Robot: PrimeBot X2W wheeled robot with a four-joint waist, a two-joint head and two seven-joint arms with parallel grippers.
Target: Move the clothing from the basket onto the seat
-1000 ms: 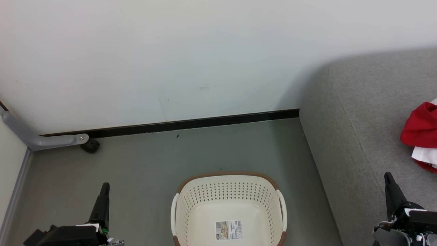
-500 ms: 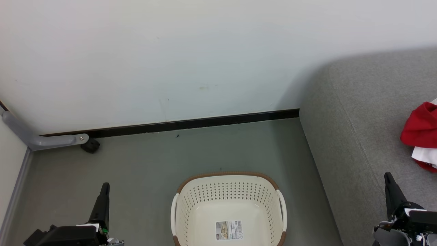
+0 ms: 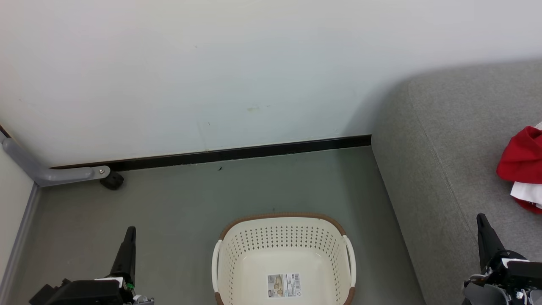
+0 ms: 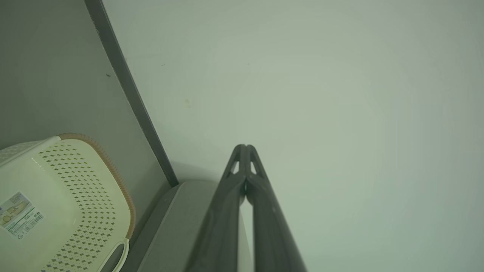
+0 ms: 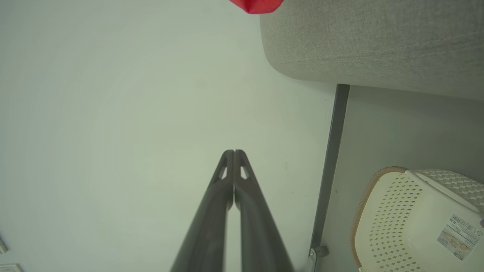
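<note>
Head view: basket (image 3: 283, 250) upright, mouth up, beside seat (image 3: 457, 127).

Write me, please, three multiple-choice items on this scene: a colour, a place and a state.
1. The rim of the basket is: A brown; B blue; C black.
2. The red clothing lies: A in the basket; B on the seat; C on a shelf.
3. The left pincer and right pincer are: A both shut; B both open; C gripping cloth.
Answers: 1 A, its woven edge is brown. 2 B, it rests on the grey seat. 3 A, each one's fingers meet at the tips.
</note>
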